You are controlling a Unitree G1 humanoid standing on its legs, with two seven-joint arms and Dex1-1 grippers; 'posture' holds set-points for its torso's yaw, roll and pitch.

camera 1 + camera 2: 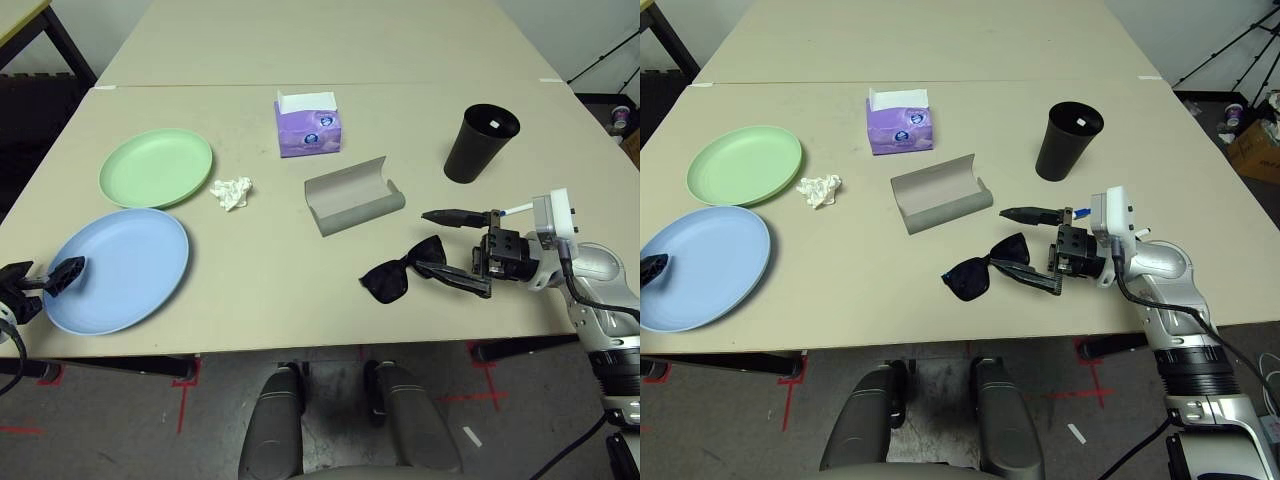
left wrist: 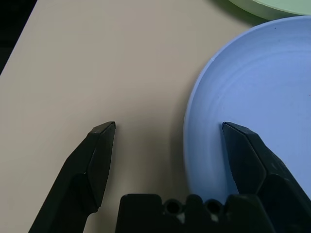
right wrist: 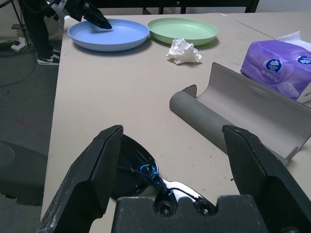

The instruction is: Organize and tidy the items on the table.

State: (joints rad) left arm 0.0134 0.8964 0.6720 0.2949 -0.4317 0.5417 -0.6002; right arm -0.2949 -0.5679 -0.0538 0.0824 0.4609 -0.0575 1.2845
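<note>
The black sunglasses (image 1: 403, 277) lie on the bench (image 1: 270, 270), near and right, just beside the right gripper (image 1: 455, 250), jaws spread. The left gripper (image 2: 167, 133), jaws spread, straddles the blue plate's (image 1: 118, 268) left rim.

The left gripper (image 1: 40, 277) is cut off by the left edge of the head view, its arm out of sight. The light blue plate (image 1: 702, 267) loses its left rim at the edge too. The right gripper (image 1: 452, 245) covers part of the black sunglasses (image 1: 402, 276); a white pen (image 1: 515, 210) shows only its tip behind it.
</note>
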